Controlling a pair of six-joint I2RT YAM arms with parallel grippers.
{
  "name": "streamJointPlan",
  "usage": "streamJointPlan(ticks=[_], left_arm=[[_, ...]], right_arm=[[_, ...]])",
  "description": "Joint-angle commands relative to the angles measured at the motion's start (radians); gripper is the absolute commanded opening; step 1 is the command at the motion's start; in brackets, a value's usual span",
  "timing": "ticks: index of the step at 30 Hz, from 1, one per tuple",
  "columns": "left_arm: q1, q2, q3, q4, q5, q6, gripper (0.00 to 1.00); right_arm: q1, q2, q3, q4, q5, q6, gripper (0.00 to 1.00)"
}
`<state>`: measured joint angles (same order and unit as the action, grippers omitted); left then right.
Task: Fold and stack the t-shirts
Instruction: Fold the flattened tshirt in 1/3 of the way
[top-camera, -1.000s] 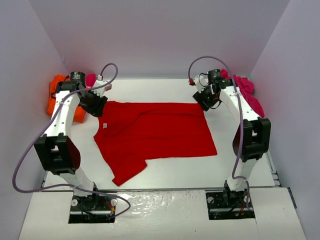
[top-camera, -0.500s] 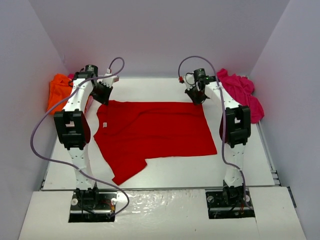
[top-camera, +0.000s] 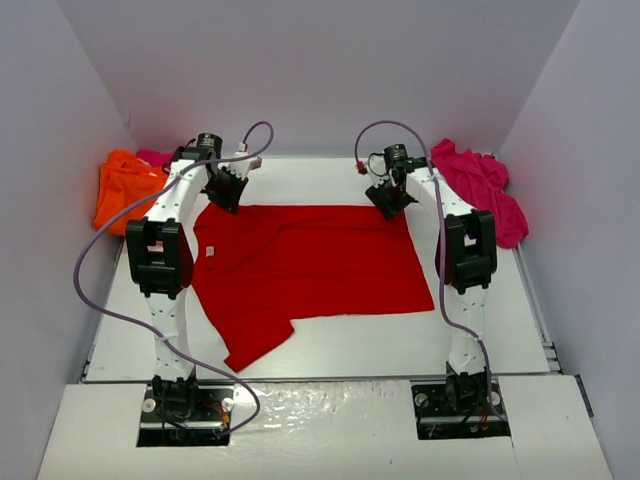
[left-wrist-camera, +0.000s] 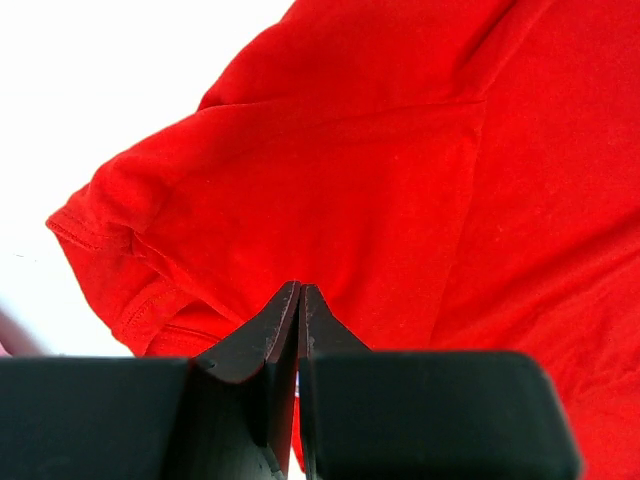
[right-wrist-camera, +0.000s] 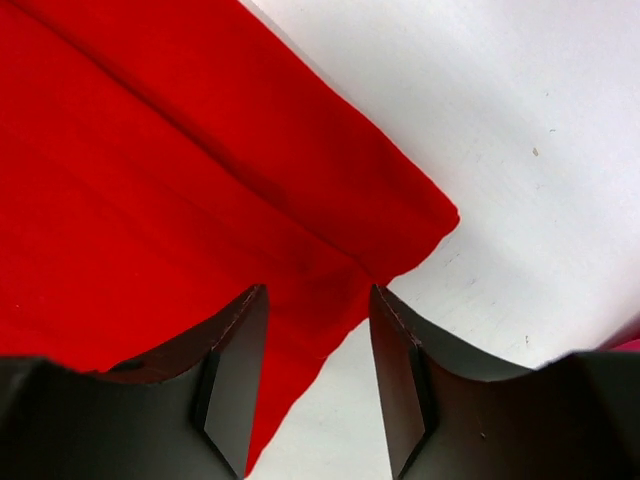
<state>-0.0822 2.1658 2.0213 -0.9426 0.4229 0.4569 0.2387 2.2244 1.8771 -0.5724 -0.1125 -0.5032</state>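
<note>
A red t-shirt (top-camera: 310, 260) lies spread flat in the middle of the table, one sleeve pointing toward the near left. My left gripper (top-camera: 225, 192) is at its far left corner, by the sleeve. In the left wrist view its fingers (left-wrist-camera: 300, 288) are pressed shut over the red cloth (left-wrist-camera: 380, 180), and no cloth shows between them. My right gripper (top-camera: 385, 200) hovers open over the far right corner; its fingers (right-wrist-camera: 318, 295) straddle the shirt's edge (right-wrist-camera: 150, 180) without holding it. An orange t-shirt (top-camera: 122, 190) lies crumpled far left, a magenta one (top-camera: 485, 185) far right.
Grey walls close in the table on the left, back and right. A bit of pink cloth (top-camera: 155, 157) peeks out behind the orange heap. Bare white table (top-camera: 330, 340) runs between the red shirt and the arm bases.
Both grippers moved inward along the shirt's far edge. The left closed and stayed shut. The right closed, then opened again.
</note>
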Motion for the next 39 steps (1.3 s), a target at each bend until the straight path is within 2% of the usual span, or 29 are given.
streamJointPlan(ticks=[1,3,6,12,16,17,18,30,32,34,35,36,39], left_arm=[[-0.001,-0.024,-0.002,0.025,0.017,-0.015,0.0],[-0.002,-0.024,-0.012,0.024,0.014,-0.012,0.0],[-0.002,-0.023,-0.022,0.021,0.005,-0.007,0.0],[-0.005,-0.017,-0.02,0.012,0.004,-0.001,0.0],[-0.007,-0.011,-0.023,0.008,0.004,-0.001,0.0],[-0.009,-0.013,-0.024,0.008,0.004,-0.001,0.0],[-0.01,-0.014,-0.028,0.008,0.004,0.0,0.0],[-0.013,-0.028,-0.055,0.018,-0.007,0.003,0.0],[-0.013,-0.031,-0.058,0.019,-0.006,0.006,0.0],[-0.012,-0.029,-0.059,0.018,-0.003,0.005,0.0],[-0.013,-0.028,-0.059,0.019,-0.002,0.006,0.0],[-0.013,-0.027,-0.059,0.019,-0.001,0.007,0.0],[-0.016,-0.022,-0.058,0.015,-0.003,0.009,0.0]], right_arm=[[-0.001,0.015,0.02,-0.02,0.02,-0.02,0.33],[-0.001,0.026,0.029,-0.03,0.02,-0.024,0.27],[-0.001,0.039,0.043,-0.045,0.004,-0.029,0.26],[-0.001,0.059,0.054,-0.062,0.01,-0.032,0.3],[-0.002,0.067,0.057,-0.074,0.002,-0.037,0.14],[-0.001,0.066,0.057,-0.076,0.003,-0.038,0.02],[0.0,0.063,0.056,-0.076,0.005,-0.038,0.0],[0.007,-0.028,0.042,-0.078,0.01,-0.038,0.0],[0.007,-0.029,0.037,-0.08,0.017,-0.039,0.06],[0.006,-0.024,0.036,-0.078,0.023,-0.035,0.31],[0.006,-0.02,0.037,-0.079,0.028,-0.035,0.39],[0.005,-0.015,0.039,-0.08,0.03,-0.035,0.43],[0.004,0.003,0.053,-0.081,0.039,-0.03,0.45]])
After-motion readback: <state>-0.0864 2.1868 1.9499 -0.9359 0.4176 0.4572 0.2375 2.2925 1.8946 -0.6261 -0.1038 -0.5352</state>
